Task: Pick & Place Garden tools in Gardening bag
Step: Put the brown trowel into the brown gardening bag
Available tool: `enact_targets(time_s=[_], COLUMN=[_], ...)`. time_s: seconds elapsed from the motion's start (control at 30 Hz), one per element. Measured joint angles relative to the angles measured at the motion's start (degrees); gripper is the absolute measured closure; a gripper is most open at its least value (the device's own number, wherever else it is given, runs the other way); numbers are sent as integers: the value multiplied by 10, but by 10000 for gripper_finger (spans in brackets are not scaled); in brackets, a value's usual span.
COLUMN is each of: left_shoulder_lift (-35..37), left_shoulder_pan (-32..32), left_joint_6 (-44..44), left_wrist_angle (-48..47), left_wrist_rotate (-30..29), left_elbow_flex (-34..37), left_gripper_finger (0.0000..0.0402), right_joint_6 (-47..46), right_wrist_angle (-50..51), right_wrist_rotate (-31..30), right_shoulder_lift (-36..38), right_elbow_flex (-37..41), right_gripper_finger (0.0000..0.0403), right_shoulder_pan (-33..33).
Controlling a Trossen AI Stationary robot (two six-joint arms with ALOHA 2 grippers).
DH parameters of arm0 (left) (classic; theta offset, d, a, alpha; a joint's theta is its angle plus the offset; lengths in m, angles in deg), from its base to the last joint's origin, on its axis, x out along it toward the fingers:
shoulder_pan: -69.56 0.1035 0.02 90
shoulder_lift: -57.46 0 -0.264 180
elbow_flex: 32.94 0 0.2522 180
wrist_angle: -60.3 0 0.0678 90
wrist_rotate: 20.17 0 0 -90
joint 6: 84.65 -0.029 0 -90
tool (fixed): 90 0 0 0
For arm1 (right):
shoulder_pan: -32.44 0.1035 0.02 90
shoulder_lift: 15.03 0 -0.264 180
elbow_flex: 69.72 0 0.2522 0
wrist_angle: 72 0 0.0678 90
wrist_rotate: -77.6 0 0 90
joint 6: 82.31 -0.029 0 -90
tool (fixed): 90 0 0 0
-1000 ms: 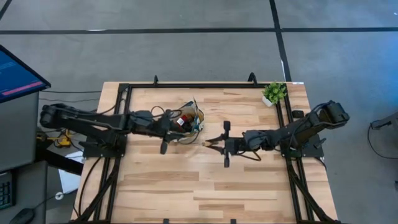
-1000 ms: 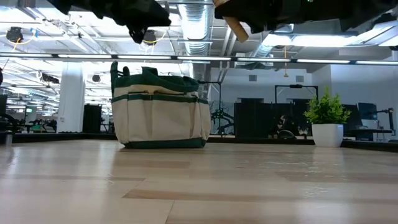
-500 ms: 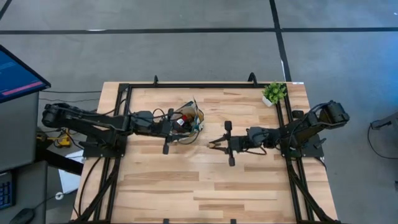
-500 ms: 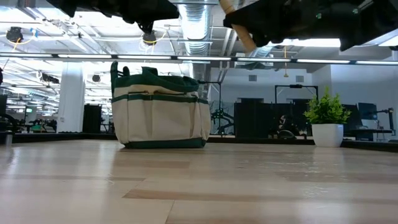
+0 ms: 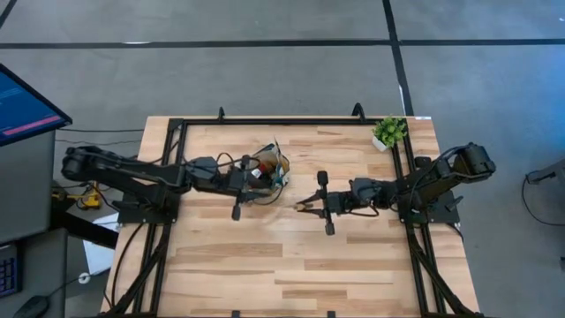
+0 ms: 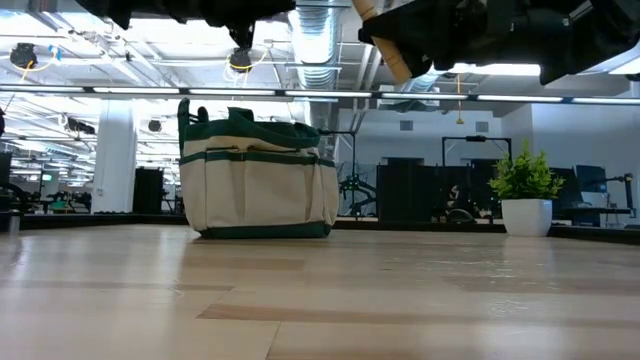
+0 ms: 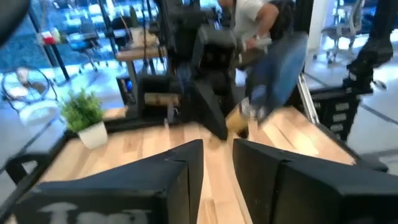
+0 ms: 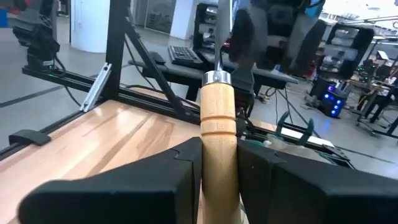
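Table [image 5: 291,256]: pale wood planks, smooth with a low sheen, bordered by a matt black metal frame [image 5: 291,121]. Gardening bag [image 6: 258,187]: soft woven cloth, cream body with dark green trim, matt. Wood-handled tool [image 8: 218,134]: turned light wood handle, smooth satin finish with grooved rings, capped at 12 o'clock by a bright glossy metal ferrule. Right gripper [image 8: 214,168] fingers [image 8: 174,177]: matt black plastic, clamped against the handle. Left gripper [image 7: 214,171]: same matt black plastic.
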Motion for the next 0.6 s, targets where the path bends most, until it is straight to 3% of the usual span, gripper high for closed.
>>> enact_targets(time_s=[0.33, 0.6], left_shoulder_lift=[-78, -66], left_shoulder_pan=[-23, -25], left_joint_6=[-20, -7], left_wrist_angle=[83, 114], left_wrist_rotate=[35, 35], left_elbow_flex=[1, 0], left_gripper_finger=[275, 208], right_joint_6=[0, -5], right_wrist_angle=[20, 29], right_wrist_rotate=[-5, -22], right_shoulder_lift=[0, 0], right_elbow_flex=[0, 0], right_gripper_finger=[342, 342], right_shoulder_pan=[-7, -7])
